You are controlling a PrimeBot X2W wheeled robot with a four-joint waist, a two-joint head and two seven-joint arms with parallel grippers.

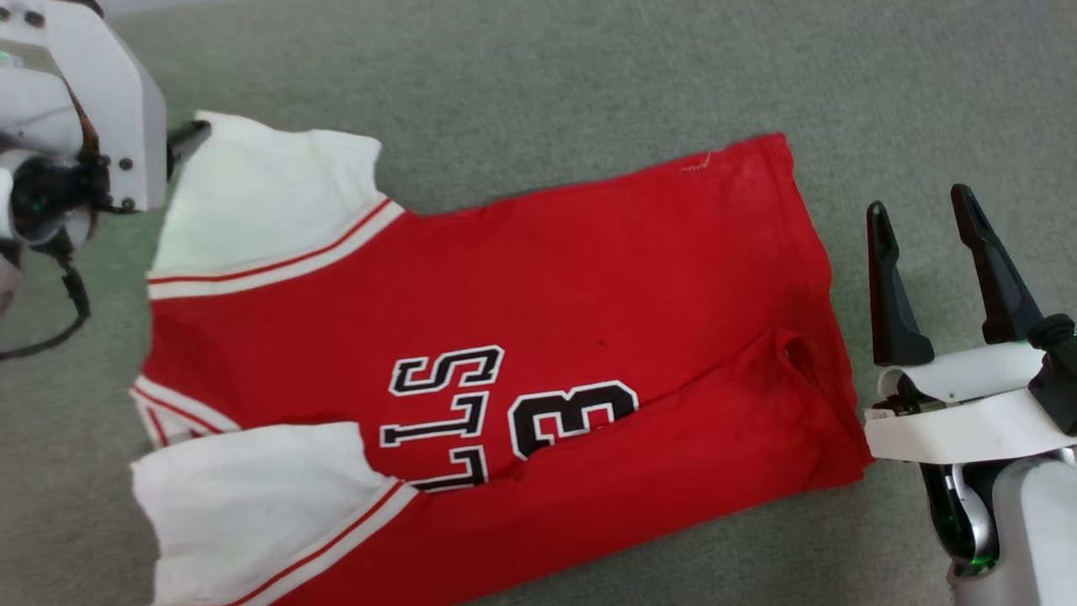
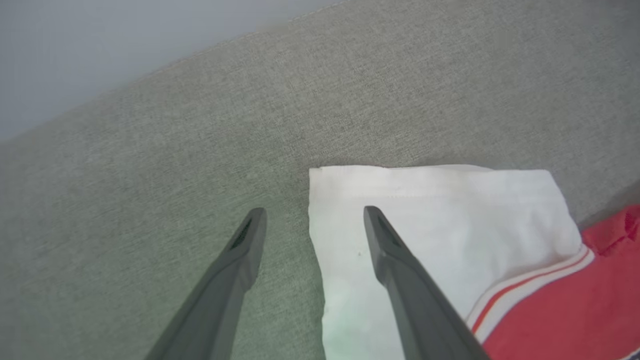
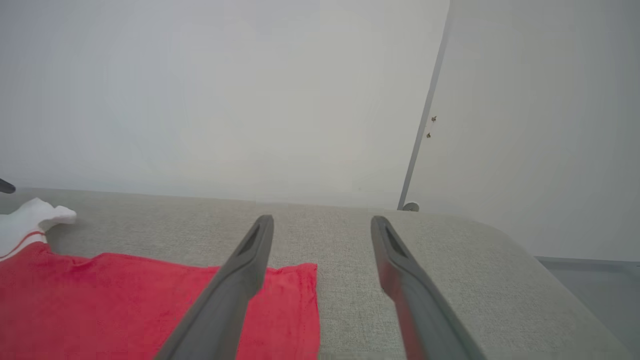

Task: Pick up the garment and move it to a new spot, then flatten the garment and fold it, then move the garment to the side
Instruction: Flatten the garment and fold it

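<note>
On the grey desk (image 1: 589,76) the garment (image 1: 522,278) lies nearly flat, with the left pincer (image 2: 314,212) apart at its white sleeve (image 2: 450,215) and the right pincer (image 1: 920,200) apart by its hem, so a thin pinch might slip and bunch it.

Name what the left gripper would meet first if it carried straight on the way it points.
Probably the garment's white sleeve: the open left gripper straddles its edge, one finger over cloth, the other over the grey cushion. Height above them is unclear.
</note>
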